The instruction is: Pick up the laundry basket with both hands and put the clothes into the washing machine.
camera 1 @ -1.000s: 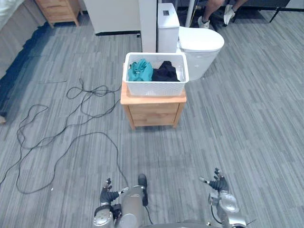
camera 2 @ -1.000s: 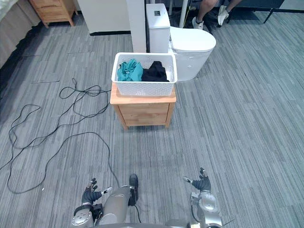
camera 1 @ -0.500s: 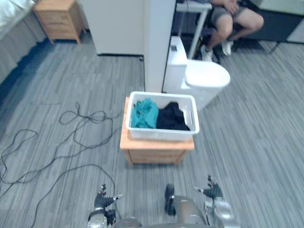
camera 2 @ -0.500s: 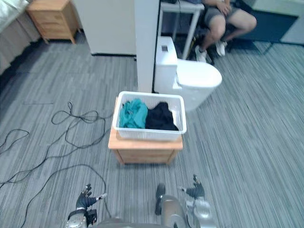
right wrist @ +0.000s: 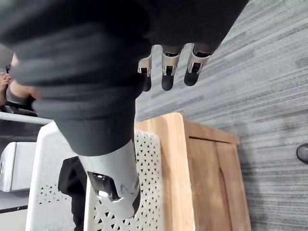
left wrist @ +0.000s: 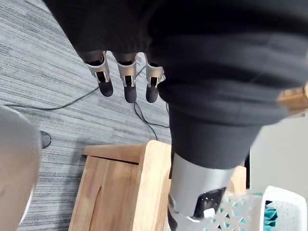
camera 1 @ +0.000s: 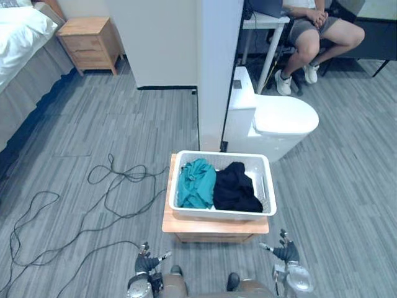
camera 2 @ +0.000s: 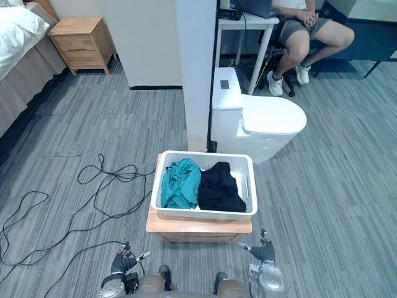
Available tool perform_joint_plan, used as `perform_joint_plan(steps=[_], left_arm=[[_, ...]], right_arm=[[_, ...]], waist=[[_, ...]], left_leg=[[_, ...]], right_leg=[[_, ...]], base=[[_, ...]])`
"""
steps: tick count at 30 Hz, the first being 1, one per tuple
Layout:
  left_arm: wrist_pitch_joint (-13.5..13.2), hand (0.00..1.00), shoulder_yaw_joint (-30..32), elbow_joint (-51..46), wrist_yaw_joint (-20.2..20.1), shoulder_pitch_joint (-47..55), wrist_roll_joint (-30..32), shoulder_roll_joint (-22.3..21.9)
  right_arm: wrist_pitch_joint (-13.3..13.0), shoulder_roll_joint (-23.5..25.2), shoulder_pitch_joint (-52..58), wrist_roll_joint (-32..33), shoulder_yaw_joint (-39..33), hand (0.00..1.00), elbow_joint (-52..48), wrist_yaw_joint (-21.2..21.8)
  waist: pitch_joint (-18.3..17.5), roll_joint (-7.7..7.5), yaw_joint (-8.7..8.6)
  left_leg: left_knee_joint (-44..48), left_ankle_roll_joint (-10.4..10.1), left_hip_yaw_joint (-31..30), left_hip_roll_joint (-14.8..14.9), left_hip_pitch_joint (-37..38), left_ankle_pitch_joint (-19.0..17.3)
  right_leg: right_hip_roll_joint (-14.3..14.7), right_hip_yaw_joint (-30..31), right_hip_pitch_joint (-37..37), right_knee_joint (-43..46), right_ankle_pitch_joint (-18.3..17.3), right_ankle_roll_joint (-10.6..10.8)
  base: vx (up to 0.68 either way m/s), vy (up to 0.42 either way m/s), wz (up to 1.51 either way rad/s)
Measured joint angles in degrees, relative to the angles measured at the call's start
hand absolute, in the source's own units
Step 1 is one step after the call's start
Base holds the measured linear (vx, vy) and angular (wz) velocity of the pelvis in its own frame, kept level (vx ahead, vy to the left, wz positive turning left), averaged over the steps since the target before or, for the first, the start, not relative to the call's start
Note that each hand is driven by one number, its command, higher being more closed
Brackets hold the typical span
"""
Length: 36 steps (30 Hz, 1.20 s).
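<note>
So the white laundry basket [camera 1: 220, 213] was sitting square on top of a small wooden surface [camera 1: 214, 227], the bedside-cabinet sort, and it filled nearly the whole top. Inside, a teal garment [camera 1: 197, 183] was bunched up on the robot's left side and a black garment [camera 1: 237, 188] on the right, with the two touching in the middle.

Neither hand was on the basket. The left robot hand [camera 1: 147, 263] hung low near the front left corner of the wooden surface. Its fingers [left wrist: 127, 79] were straight and spread, and it held nothing. The right robot hand [camera 1: 287, 254] was in much the same pose near the front right corner, with its fingers [right wrist: 166, 72] out straight and nothing in it. In the wrist views both hands sat just clear of the wood and the perforated basket wall, close but not touching.

Behind the basket stood a white toilet [camera 1: 280, 123] with its lid down, next to a white pillar [camera 1: 218, 68]. Further back, a person [camera 1: 313, 31] sat by a white desk [camera 1: 263, 22]. Off to the far left were a bed [camera 1: 22, 37] and a wooden nightstand [camera 1: 92, 42] beside it. The floor [camera 1: 93, 124] was grey planks.
</note>
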Motion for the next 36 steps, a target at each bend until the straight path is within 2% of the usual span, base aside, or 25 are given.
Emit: perform_joint_plan(steps=[5,8,10,13,16,19,20,23,25,28,33,34,35,36], left_arm=[[-1.1,0.00,0.0,-11.6,0.0,0.2,-2.1,2.6],[-1.2,0.00,-0.1,-12.4,0.1,-2.1,-2.1,4.1],[-1.1,0.00,-0.4,-12.3,0.3,-4.3,-2.0,4.5],[-1.1,0.00,-3.9,-11.4,1.2,-10.0,-2.0,5.6],[-1.0,0.00,-5.3,-7.2,3.2,-19.0,-2.0,5.5],[-0.9,0.00,-6.5,0.1,5.2,-33.8,-1.9,6.3],[-0.7,0.00,-6.5,4.5,6.4,-41.8,-2.0,7.2],[0.2,0.00,-6.5,11.0,8.1,-51.9,-1.9,8.7],[1.3,0.00,-6.8,14.3,9.3,-55.6,-1.4,8.4],[2.2,0.00,-6.9,18.0,11.3,-59.3,0.0,7.4],[4.0,0.00,-5.6,19.8,10.5,-61.2,3.6,7.6],[4.4,0.00,-5.6,19.9,9.9,-61.2,4.5,7.6],[4.7,1.00,-4.7,20.1,9.3,-61.2,5.2,7.6],[5.1,1.00,-3.5,20.1,8.9,-61.2,6.2,7.4]], right_arm=[[-0.3,-3.6,-2.3,0.0,-1.5,0.00,-4.9,-0.1],[-0.4,-5.5,-5.3,0.0,-1.2,0.00,-4.8,-0.1],[-0.3,-6.2,-8.4,0.0,-0.7,0.00,-4.1,-0.2],[-0.2,-6.7,-15.0,0.3,0.7,0.00,-0.3,-1.2],[0.2,-6.8,-23.4,1.4,1.5,0.00,4.6,-1.4],[0.6,-7.8,-37.5,1.9,1.3,0.00,11.8,-3.5],[1.3,-8.5,-45.8,2.6,0.7,0.00,15.5,-5.1],[2.0,-8.8,-58.3,3.8,-1.4,0.00,22.4,-8.1],[2.9,-8.9,-63.2,3.7,-1.8,0.00,26.3,-9.9],[4.0,-8.9,-65.8,2.9,-2.7,0.00,29.8,-10.4],[5.2,-8.6,-66.9,2.8,-4.3,0.00,31.7,-10.0],[5.2,-8.4,-66.9,2.8,-4.3,1.00,31.7,-9.9],[5.2,-8.4,-66.9,2.8,-4.3,1.00,31.7,-9.9],[5.2,-8.2,-66.9,2.9,-4.3,1.00,31.7,-9.8]], waist=[[-0.2,-0.03,-0.16],[-0.4,0.02,-0.46],[-0.4,0.03,-1.34],[-0.2,0.22,-1.55],[2.4,0.67,-1.61],[8.1,0.79,-1.85],[10.8,0.76,-2.36],[15.2,0.67,-2.94],[15.5,0.75,-3.12],[15.6,0.74,-3.21],[15.6,0.73,-3.15],[15.6,0.72,-3.17],[15.6,0.71,-3.10],[15.6,0.71,-3.10]], left_leg=[[-2.6,0.5,0.2,-1.1,1.2,1.0],[-5.4,0.5,0.3,-1.4,1.7,2.5],[-7.0,0.6,0.4,-1.5,1.6,3.6],[-8.8,0.9,1.2,-1.7,0.4,5.0],[-9.1,1.7,2.5,-1.9,-1.9,6.1],[-5.2,1.9,3.6,-2.0,-8.2,6.2],[-2.9,1.9,3.9,-1.7,-11.9,6.2],[-0.4,2.1,4.9,-1.2,-14.7,6.1],[0.9,2.3,5.2,-1.0,-16.7,5.9],[2.2,2.4,5.2,-0.7,-19.0,5.8],[4.8,3.3,6.2,-0.2,-22.2,4.9],[5.4,3.4,6.4,-0.1,-22.6,4.6],[6.0,3.5,6.5,0.1,-22.9,4.2],[6.7,3.5,6.6,0.2,-23.1,3.9]], right_leg=[[-0.5,0.4,-0.1,-1.1,0.3,0.6],[-0.4,0.4,-0.6,-1.7,0.8,0.7],[-0.3,0.5,-1.5,-1.9,1.2,0.7],[-0.1,1.4,-3.3,-3.4,2.9,0.7],[-0.3,2.8,-5.9,-3.6,4.7,0.8],[-0.8,4.5,-11.8,-2.2,6.8,0.9],[-0.8,5.1,-14.9,-1.6,8.0,0.9],[-0.6,6.4,-17.2,-1.5,9.5,0.9],[-0.5,7.0,-19.0,-1.3,9.9,1.0],[-0.2,7.2,-21.1,-0.5,10.1,0.8],[0.0,8.5,-23.7,-0.5,10.9,1.0],[0.0,8.6,-23.9,-0.5,11.0,1.0],[0.1,8.9,-24.0,-0.5,11.0,1.0],[0.2,9.0,-24.1,-0.5,11.0,1.0]], base=[[0.01,0.028,-0.02],[0.00,0.000,0.00],[-0.03,-0.004,-0.03],[-0.05,0.021,-0.15],[-0.09,0.045,-0.24],[-0.21,0.071,-0.22],[-0.18,0.036,-0.11],[-0.16,0.020,-0.18],[-0.11,-0.004,-0.16],[-0.04,-0.013,-0.05],[-0.03,0.002,-0.12],[-0.03,0.004,-0.09],[-0.03,0.002,-0.09],[-0.03,-0.003,-0.09]])
